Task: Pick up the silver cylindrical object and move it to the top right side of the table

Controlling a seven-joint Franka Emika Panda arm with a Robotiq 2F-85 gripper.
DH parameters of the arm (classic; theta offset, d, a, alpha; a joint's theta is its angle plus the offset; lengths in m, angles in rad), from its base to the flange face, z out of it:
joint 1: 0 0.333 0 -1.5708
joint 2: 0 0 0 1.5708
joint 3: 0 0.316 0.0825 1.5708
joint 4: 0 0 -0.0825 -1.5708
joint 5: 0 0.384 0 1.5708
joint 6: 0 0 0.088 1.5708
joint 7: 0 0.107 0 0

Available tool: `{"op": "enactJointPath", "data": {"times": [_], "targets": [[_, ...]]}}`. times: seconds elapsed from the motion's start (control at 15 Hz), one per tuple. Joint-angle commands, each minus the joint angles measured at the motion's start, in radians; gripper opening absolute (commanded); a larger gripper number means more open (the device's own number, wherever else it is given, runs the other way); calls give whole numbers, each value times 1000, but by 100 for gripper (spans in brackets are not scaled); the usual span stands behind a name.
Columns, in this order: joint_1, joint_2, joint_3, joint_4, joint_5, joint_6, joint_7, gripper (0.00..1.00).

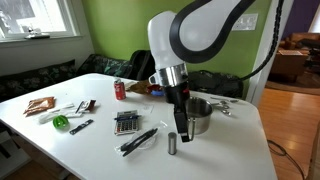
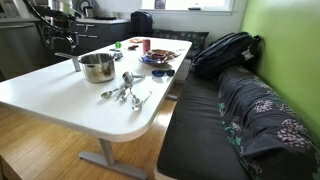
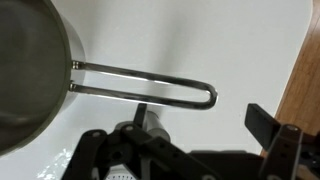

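The silver cylindrical object (image 1: 172,143) stands upright on the white table (image 1: 235,150), near its front edge. My gripper (image 1: 180,120) is open and empty, hanging above and in front of the cylinder, beside a steel pot (image 1: 198,116). In the wrist view the cylinder (image 3: 155,125) shows close to the left finger of my gripper (image 3: 200,118), untouched, with the pot's wire handle (image 3: 150,92) running across above it. In an exterior view the arm (image 2: 55,28) stands behind the pot (image 2: 97,67).
A red can (image 1: 120,90), a calculator (image 1: 125,122), black tools (image 1: 138,140), a green object (image 1: 60,122) and packets (image 1: 40,105) lie on the table. Measuring spoons (image 2: 125,92) lie near the pot. A sofa with a backpack (image 2: 225,50) borders the table.
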Motion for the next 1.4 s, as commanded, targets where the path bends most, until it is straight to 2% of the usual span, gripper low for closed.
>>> {"op": "enactJointPath", "data": {"times": [0.0, 0.4, 0.73, 0.87, 1.33], "targets": [[61, 48, -48, 53, -54, -17, 34, 100], [108, 100, -96, 103, -163, 43, 54, 100], [105, 151, -99, 144, -157, 81, 37, 100], [94, 128, -91, 129, -139, 63, 28, 100], [107, 162, -97, 159, -141, 50, 47, 100]]}}
